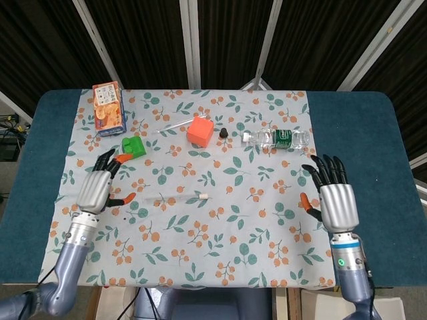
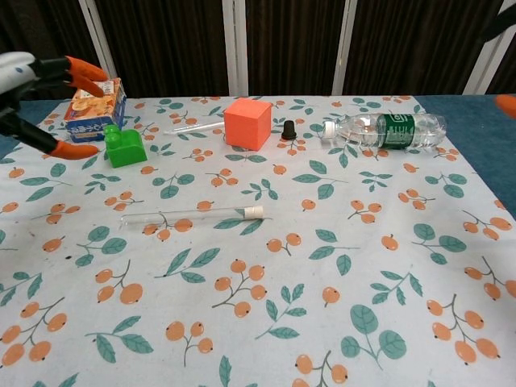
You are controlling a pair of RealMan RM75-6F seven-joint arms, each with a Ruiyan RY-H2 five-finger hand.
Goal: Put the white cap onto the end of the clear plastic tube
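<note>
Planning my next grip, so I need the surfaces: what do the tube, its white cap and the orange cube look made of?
Tube: clear and glossy; the cloth's print shows through it. Plastic per the task, though it could pass for glass. White cap: opaque and matte, probably plastic or rubber; too small to tell. Orange cube: matte, evenly coloured, with crisp edges; possibly foam or painted wood.
</note>
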